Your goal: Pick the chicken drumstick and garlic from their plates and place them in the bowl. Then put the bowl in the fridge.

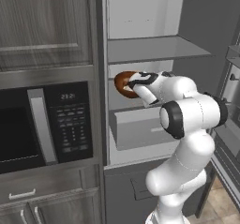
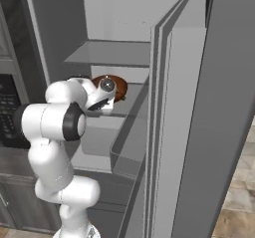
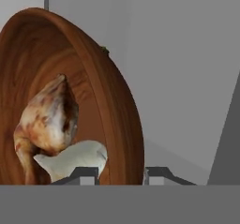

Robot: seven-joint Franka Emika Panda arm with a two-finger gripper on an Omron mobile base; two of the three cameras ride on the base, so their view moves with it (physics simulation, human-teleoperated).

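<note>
- Now, at the left of the hand view, the chicken drumstick [image 3: 47,120] is lying against the inner wall of the bowl [image 3: 112,106], with the garlic [image 3: 75,160] just below it and touching it.
- Both look small and light, and being loose they are likely to slide or roll if the bowl is tipped further.
- The bowl looks like stiff, smooth wood: probably not fragile, but slippery on so thin a hold, so the rim seems the only sensible place to take it, with a firm pinch.
- At the bottom centre of the hand view, the gripper [image 3: 121,174] is straddling that rim, one finger inside near the garlic and one outside; its fingers are drawn close together and appear to be clamped on the rim.
- In the left base view, the bowl [image 1: 123,83] is sitting at centre frame, inside the open fridge [image 1: 140,49], under the upper shelf and above the drawer.
- Right of it, the arm is reaching leftward, with the forearm roughly level and the elbow bent sharply at centre right.
- In the right base view, the bowl [image 2: 113,86] is showing just beyond the wrist, left of the open fridge door [image 2: 174,132].
</note>
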